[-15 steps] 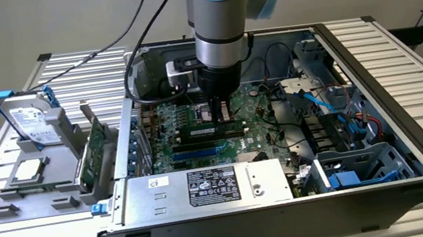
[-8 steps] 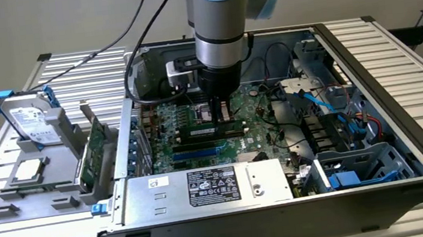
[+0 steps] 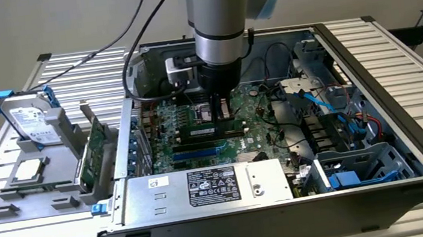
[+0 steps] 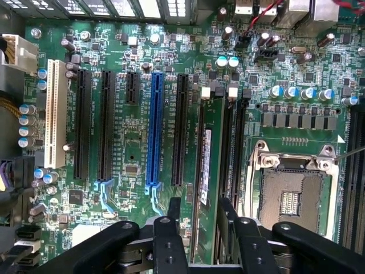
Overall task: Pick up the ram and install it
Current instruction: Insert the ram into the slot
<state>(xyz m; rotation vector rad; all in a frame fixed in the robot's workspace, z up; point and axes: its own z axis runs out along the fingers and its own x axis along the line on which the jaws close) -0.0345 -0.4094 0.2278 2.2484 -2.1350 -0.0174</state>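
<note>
The ram (image 4: 209, 154) stands on edge on the motherboard (image 4: 128, 149), its long axis parallel to the blue slot (image 4: 154, 131). One end runs between the gripper's (image 4: 199, 220) spread, released fingers (image 4: 173, 211).

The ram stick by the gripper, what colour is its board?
The ram is green, clearest in the wrist view.

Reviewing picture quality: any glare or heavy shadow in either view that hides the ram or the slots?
Exterior view: soft, even light and no glare; the arm shades the motherboard under it. Wrist view: board evenly lit, the ram and blue slot plain to see; the case-wall openings are washed out white; the gripper shows dark against the board.
</note>
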